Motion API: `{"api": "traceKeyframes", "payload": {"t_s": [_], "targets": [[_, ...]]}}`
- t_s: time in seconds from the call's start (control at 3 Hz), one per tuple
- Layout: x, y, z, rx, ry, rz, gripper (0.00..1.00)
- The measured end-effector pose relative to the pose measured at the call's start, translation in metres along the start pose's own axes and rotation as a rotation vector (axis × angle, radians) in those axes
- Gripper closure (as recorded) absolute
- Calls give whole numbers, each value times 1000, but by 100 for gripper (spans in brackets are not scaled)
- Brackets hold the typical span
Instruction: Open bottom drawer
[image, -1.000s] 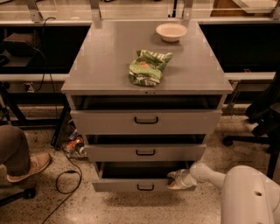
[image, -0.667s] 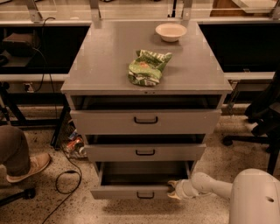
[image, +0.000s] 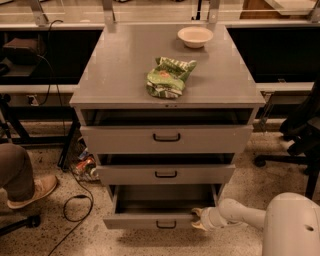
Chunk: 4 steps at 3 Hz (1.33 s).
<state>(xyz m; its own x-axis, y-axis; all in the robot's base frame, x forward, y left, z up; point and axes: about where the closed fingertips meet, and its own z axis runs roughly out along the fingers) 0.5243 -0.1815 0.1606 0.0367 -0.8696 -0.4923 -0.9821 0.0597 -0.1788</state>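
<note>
Grey metal cabinet (image: 240, 137) with three drawers. The bottom drawer (image: 150, 221) is seen pulled out furthest, its plain inside exposed. The hand (image: 201, 219) is placed at the drawer's right front corner, apparently touching it; whether it is clamped cannot be told. A bowl (image: 195, 36) and a green bag (image: 169, 77) are carried on the top surface (image: 120, 65).

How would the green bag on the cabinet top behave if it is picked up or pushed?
The green bag looks crumpled, so it is probably light and floppy, yielding under a grip. Lying flat on the cabinet top, it would likely slide, not roll. The gripper is far below, at the right front corner of the bottom drawer.
</note>
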Motion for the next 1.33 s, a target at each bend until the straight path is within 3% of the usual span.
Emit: {"api": "traceKeyframes", "payload": {"t_s": [0.67, 1.0, 1.33], "targets": [[-1, 3, -3, -4, 1, 1, 100], [2, 24, -3, -23, -4, 17, 100], [-1, 23, -8, -23, -4, 17, 100]]}}
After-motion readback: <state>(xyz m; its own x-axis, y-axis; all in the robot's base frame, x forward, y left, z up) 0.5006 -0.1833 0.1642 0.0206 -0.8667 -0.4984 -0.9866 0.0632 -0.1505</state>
